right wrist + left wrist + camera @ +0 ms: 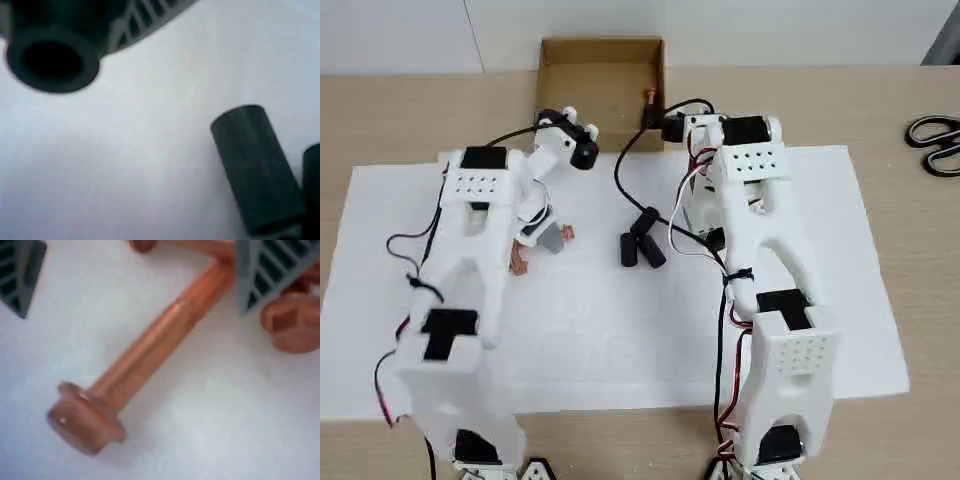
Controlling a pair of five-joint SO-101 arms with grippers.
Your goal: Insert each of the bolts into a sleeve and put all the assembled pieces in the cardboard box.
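Several copper bolts lie on the white sheet (pixel 620 330) under the left arm. One bolt (pixel 145 350) lies flat between the grey fingers (pixel 20 275) of my left gripper (pixel 132 312), which is open low over it. Another bolt head (pixel 292 325) sits just beside the far finger. My right gripper (pixel 713 240) is shut on a black sleeve (pixel 50 57), held above the sheet with its bore facing the camera. More black sleeves (pixel 640 240) lie loose mid-sheet; one sleeve (pixel 257 167) is close by. The cardboard box (pixel 603 50) stands at the back.
A small copper piece (pixel 647 97) shows at the box's right inner wall. Scissors (pixel 935 140) lie on the bare table at the far right. Black cables (pixel 630 165) loop over the sheet between the two arms.
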